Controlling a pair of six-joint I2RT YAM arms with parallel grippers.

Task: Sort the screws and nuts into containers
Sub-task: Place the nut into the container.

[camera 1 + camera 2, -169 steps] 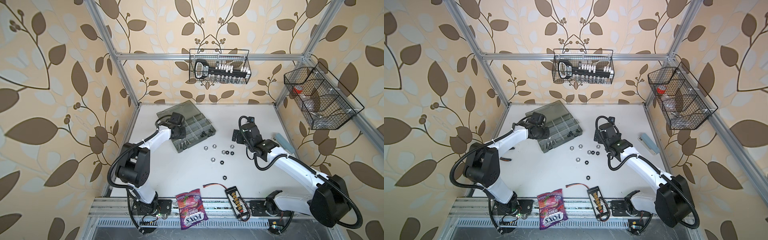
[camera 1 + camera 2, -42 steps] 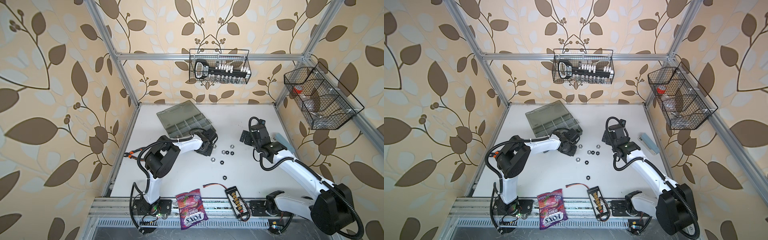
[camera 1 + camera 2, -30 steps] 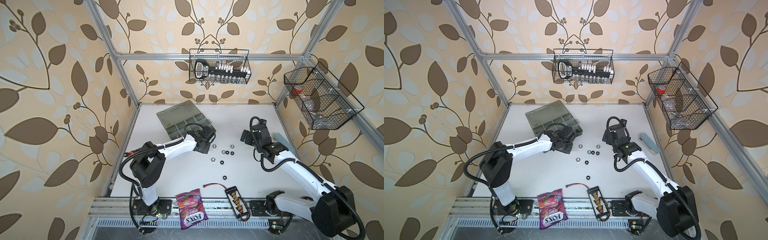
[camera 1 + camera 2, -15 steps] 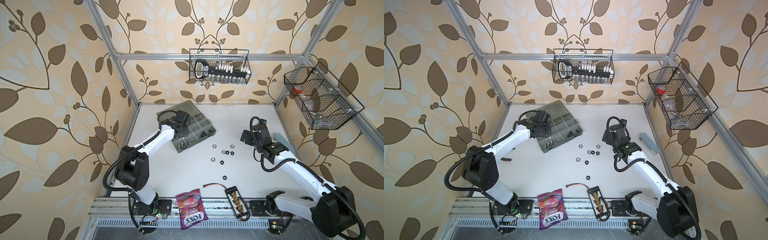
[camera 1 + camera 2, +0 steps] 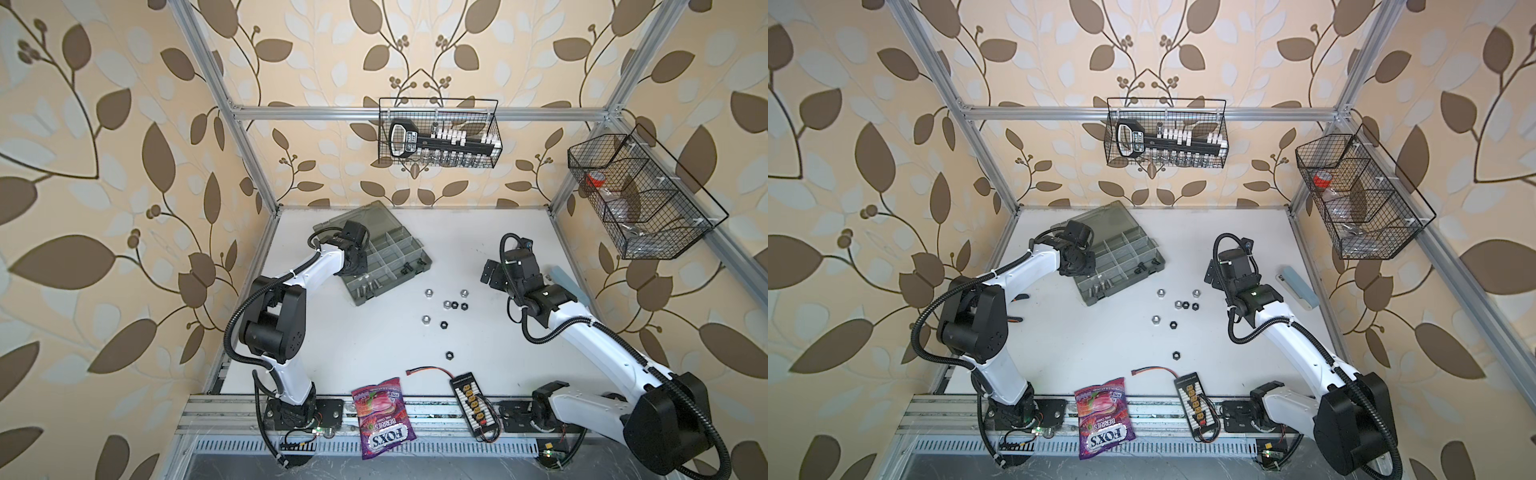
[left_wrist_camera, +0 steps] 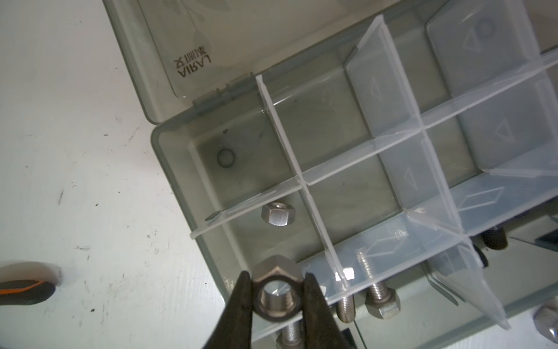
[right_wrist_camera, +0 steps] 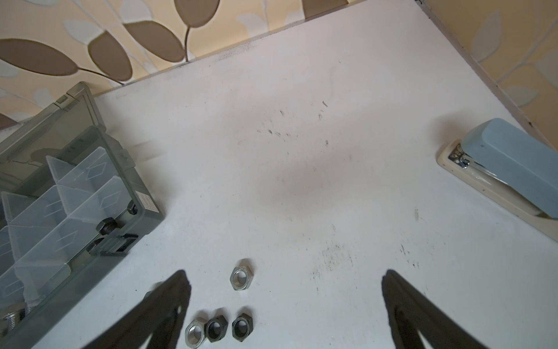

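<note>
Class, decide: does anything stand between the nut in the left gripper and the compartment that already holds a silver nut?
Nothing visible does. The left gripper pinches the nut above the open case, right by that compartment; the lid is folded back.

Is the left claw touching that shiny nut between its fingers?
Touching. In the left wrist view, the left gripper pinches the silver nut, a finger pressed against each side.

A purple FOXS sweet bag (image 5: 382, 415) lies over the front edge of the white table (image 5: 374, 345), with a black connector board (image 5: 471, 401) near it. A blue stapler (image 5: 1298, 286) lies along the right side. One wire basket (image 5: 438, 133) hangs on the back wall, a second wire basket (image 5: 648, 208) on the right wall.
</note>
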